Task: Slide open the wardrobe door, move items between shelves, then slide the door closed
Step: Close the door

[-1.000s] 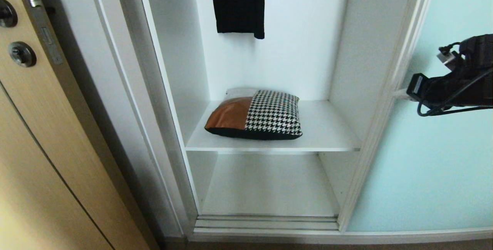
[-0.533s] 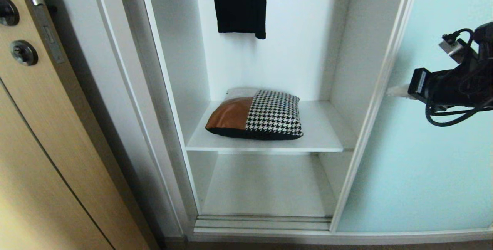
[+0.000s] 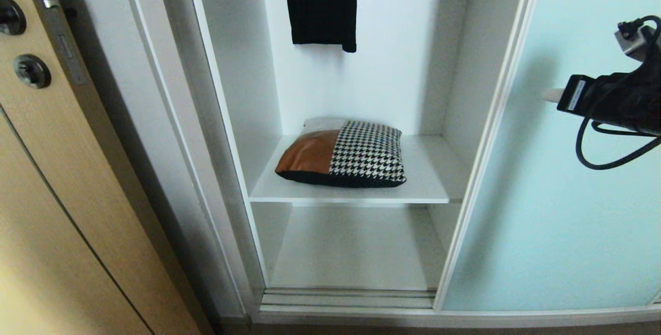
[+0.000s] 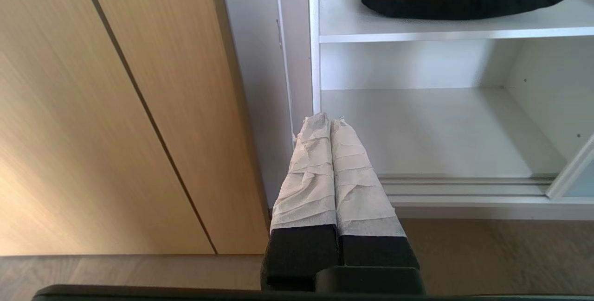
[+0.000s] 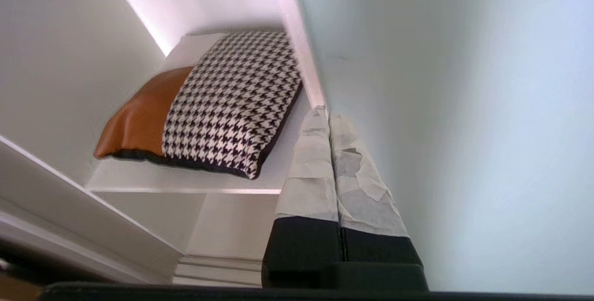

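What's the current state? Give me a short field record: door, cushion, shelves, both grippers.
door: sliding wardrobe door partly open, frame edge overlapping the shelf's right end
cushion: cushion lies flat on the upper shelf, toward its left
lower shelf: lower shelf bare
garment: black garment hangs above
right gripper: right gripper shut, holding nothing, tips by the door's frame edge
left gripper: left gripper shut, low, outside the wardrobe

1. A black garment hangs at the top of the white wardrobe interior.
2. On the left stands a tan wood-grain door with dark round hardware.
3. Brown wood floor runs below the bottom track.
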